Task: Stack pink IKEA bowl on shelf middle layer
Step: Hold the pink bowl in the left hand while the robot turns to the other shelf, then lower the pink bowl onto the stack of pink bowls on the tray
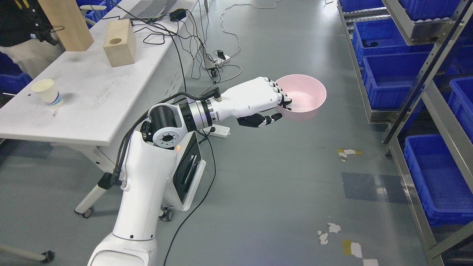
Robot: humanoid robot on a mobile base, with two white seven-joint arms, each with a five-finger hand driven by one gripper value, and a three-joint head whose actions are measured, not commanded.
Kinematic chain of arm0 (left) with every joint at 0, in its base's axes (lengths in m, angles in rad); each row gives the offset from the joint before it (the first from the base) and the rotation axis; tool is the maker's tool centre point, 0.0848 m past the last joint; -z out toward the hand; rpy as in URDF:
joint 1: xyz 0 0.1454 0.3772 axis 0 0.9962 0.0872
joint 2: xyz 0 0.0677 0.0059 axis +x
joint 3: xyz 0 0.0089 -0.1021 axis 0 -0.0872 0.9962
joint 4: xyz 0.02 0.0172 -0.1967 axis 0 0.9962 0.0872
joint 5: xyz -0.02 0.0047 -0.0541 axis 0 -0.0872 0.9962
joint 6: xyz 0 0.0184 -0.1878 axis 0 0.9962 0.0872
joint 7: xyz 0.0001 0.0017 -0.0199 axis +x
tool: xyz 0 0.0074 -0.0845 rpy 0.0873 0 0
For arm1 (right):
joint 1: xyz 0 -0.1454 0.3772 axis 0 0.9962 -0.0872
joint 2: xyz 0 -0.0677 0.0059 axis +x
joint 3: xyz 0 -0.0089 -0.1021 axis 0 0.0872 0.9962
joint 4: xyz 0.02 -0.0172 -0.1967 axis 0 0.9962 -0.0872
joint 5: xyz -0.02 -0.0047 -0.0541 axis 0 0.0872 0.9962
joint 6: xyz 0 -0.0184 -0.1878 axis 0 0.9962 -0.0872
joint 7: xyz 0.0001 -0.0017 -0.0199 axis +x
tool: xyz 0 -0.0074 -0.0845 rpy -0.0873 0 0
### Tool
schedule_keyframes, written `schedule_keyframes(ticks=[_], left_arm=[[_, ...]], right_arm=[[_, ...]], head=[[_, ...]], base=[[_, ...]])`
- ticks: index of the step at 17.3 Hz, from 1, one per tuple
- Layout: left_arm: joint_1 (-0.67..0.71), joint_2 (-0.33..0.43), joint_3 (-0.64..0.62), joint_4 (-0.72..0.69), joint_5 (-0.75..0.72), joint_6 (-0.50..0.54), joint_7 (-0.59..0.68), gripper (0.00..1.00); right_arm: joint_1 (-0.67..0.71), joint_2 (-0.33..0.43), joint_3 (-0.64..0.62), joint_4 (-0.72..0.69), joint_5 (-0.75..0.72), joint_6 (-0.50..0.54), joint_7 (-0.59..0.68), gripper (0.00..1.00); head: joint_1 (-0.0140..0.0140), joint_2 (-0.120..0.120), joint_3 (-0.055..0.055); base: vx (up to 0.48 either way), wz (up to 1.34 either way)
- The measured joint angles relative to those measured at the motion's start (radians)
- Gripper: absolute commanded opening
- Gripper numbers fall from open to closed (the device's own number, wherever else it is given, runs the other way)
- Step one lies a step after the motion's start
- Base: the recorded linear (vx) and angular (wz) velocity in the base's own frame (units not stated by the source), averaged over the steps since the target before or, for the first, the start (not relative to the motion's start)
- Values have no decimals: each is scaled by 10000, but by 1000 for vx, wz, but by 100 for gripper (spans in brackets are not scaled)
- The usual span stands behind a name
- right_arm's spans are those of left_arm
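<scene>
A pink bowl (305, 96) hangs in the air above the grey floor, upright with its opening up. My left hand (281, 108) is shut on its near rim: the fingers hook over the rim into the bowl and the thumb presses under the wall. The left arm rises from the lower left across the middle of the picture. The metal shelf (430, 70) stands along the right edge, to the right of the bowl and apart from it. The right arm does not show.
Blue bins (390, 75) fill the shelf's levels. A white table (77, 99) at the left holds a paper cup (47, 92) and wooden blocks (119, 42). Cables and a power strip (218, 131) lie on the floor below the arm. A person stands at top left.
</scene>
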Motion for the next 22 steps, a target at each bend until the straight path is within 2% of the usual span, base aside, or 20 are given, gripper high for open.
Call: schedule_keyframes(ticks=[4,8,16,22], left_arm=[[-176,0,-2,-3,14,0,93,3],[-530,0,-5,-4,27,0,134,3],[-2385,1,260,36,57,158,-36,4],[-3496,795,599,369,-154,1038,-146,4]], right_arm=[[3,0,0,0,0,0,-49,100],[5,0,0,0,0,0,-57,100],[12,0,0,1,0,0,-110,100],[8,0,0,0,0,0,-71,100]], head=[[0,0,0],[0,0,0],[0,0,0],[0,0,0]], base=[[221,-611],[193,-1274],[121,-1508],[151,-992]])
